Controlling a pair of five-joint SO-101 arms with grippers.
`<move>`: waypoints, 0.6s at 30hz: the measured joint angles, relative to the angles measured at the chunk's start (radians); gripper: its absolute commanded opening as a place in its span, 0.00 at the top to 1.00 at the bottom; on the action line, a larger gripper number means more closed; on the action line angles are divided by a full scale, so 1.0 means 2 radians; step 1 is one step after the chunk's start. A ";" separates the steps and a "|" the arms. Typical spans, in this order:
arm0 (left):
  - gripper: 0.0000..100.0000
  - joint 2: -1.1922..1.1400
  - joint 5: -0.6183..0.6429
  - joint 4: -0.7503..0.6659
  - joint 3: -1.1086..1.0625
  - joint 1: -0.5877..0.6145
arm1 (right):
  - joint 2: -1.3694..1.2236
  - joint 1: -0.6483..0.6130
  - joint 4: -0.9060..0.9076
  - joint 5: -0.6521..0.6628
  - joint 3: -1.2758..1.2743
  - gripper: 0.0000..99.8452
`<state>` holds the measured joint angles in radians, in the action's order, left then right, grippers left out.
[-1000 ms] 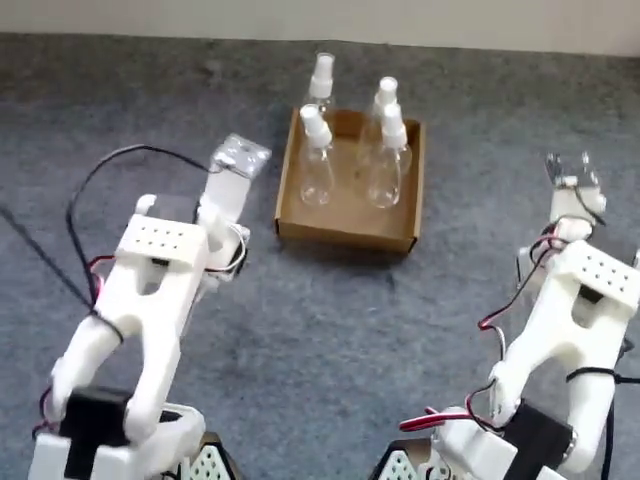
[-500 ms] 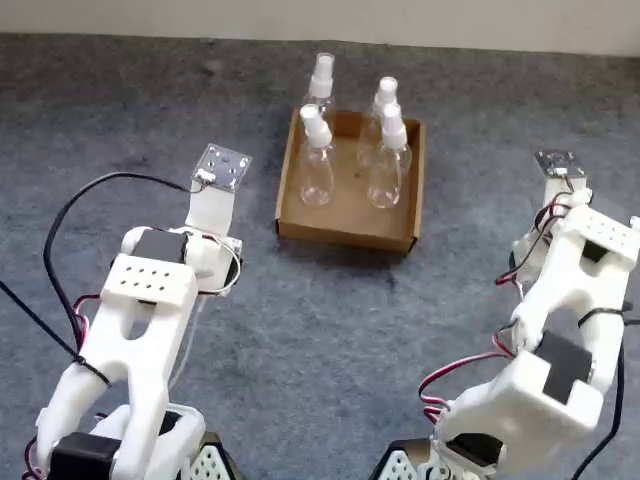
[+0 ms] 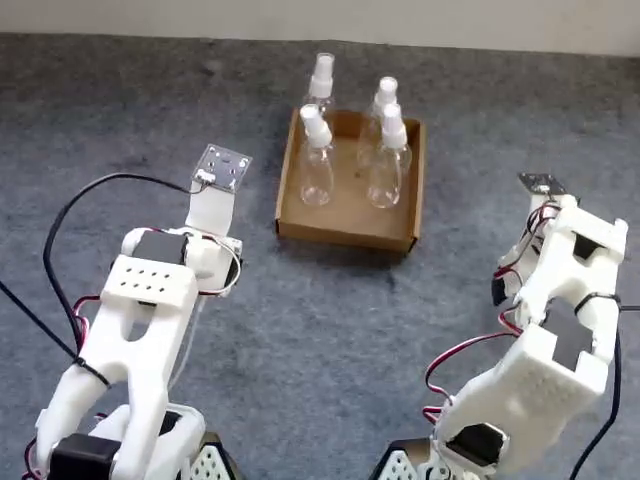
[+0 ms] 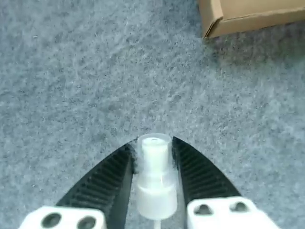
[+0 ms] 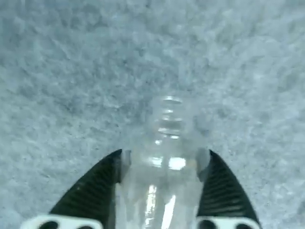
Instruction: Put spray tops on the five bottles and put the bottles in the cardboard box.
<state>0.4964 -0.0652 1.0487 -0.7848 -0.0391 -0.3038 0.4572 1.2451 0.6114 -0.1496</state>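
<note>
No readable text, number, brand or sign on any surface. spray top (image 4: 155,183) clamped in left gripper (image 4: 153,145): plain white, no print. bottle (image 5: 167,121) clamped in right gripper (image 5: 163,155): clear, no label. cardboard box (image 3: 345,232) ahead of both grippers: plain brown walls.

Looks steeply down in the high view from above and behind the two arm bases, facing forward across the grey-carpeted bench (image 3: 330,320) to the cardboard box (image 3: 345,235), far enough off to take in both arms. Rides close in the left wrist view, peering along the left arm's fingers (image 4: 112,176) and the spray top (image 4: 155,171) between them onto the carpet, with a box corner beyond that the high view shares. Sits just as near in the right wrist view, sighting along the right arm's fingers (image 5: 93,188) past a clear open-necked bottle (image 5: 167,162) onto the same carpet.
</note>
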 measured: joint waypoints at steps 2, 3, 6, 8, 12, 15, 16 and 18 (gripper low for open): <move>1.00 0.000 0.000 0.000 0.000 0.000 | 0.000 0.000 0.002 0.000 0.003 1.00; 1.00 0.000 0.000 0.000 0.000 0.000 | 0.000 0.000 0.003 -0.002 0.012 1.00; 1.00 0.000 0.003 0.000 0.000 0.000 | 0.031 -0.010 0.029 -0.030 0.038 1.00; 1.00 0.000 0.005 0.000 0.007 0.000 | 0.074 -0.031 0.048 -0.051 0.053 1.00; 1.00 0.019 0.028 0.002 0.053 0.005 | 0.196 -0.105 0.061 -0.090 0.058 1.00; 1.00 0.059 0.040 0.009 0.094 0.025 | 0.300 -0.184 0.045 -0.126 0.015 1.00; 1.00 0.076 0.041 0.010 0.104 0.030 | 0.333 -0.214 0.032 -0.139 -0.010 1.00; 1.00 0.115 0.048 0.010 0.124 0.037 | 0.394 -0.280 -0.005 -0.163 -0.071 1.00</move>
<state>0.7265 0.0299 1.0687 -0.5363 0.0345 0.4849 -0.1028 1.2359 0.2862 -0.2908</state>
